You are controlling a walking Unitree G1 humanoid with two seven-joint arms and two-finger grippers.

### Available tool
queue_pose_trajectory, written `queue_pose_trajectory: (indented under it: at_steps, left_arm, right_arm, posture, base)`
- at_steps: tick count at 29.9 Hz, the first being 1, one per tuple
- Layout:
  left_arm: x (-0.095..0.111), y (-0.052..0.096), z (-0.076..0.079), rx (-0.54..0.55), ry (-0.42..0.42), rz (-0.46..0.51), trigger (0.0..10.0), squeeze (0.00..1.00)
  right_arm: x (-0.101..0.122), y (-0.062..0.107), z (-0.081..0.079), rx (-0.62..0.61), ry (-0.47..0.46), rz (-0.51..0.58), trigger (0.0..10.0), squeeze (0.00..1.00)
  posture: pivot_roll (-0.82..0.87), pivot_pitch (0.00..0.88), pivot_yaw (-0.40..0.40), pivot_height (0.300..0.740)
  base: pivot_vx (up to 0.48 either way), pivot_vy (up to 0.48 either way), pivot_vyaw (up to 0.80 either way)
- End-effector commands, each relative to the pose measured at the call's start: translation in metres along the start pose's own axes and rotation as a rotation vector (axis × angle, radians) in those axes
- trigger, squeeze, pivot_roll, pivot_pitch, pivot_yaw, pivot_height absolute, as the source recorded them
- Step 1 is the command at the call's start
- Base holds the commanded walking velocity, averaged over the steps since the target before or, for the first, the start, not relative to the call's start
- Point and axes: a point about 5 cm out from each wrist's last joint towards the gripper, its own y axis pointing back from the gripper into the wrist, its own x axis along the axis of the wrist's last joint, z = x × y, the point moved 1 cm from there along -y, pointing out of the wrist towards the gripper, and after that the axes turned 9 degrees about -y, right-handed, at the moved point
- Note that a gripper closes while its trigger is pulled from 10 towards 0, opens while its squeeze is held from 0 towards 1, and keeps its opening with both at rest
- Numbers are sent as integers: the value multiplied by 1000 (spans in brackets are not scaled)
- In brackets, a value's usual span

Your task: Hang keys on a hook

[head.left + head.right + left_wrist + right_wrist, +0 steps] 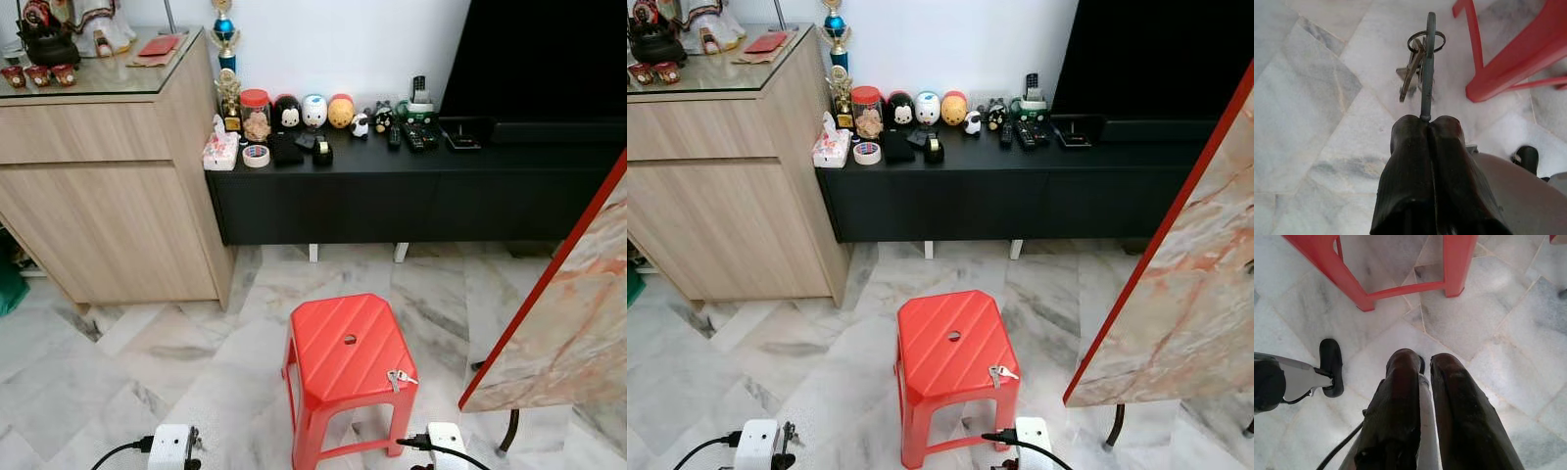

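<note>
My left gripper (1425, 119) is shut on the end of a slim grey metal piece that carries a key ring (1426, 41). Several keys (1410, 73) dangle from the ring above the marble floor, beside a leg of the red plastic stool (1508, 63). This bunch shows as a small dark shape (786, 436) next to my left wrist (171, 446). A second bunch of keys (399, 378) lies on the stool's top (343, 357) near its front right corner. My right gripper (1425, 358) hangs low in front of the stool with a narrow gap between its fingers and nothing in it.
A marble-patterned board with a red edge (568, 323) leans on a stand at the right. Behind the stool runs a low black TV console (392, 196) with figurines, remotes and tape. A wooden cabinet (108, 186) stands at the left. Marble floor surrounds the stool.
</note>
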Motion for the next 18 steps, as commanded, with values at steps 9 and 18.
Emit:
queue_pose_trajectory:
  at_steps: [9, 18]
  left_arm:
    - [1, 0, 4, 2, 0, 15, 10000, 0]
    - [-1, -1, 10, -16, -3, 12, 10000, 0]
  right_arm:
    - [2, 0, -3, 13, -36, 5, 10000, 0]
    - [5, 0, -3, 13, -39, 11, 10000, 0]
  posture:
    - [43, 0, -23, 740]
    - [35, 0, -15, 740]
  base:
    - [0, -363, 0]
    - [0, -447, 0]
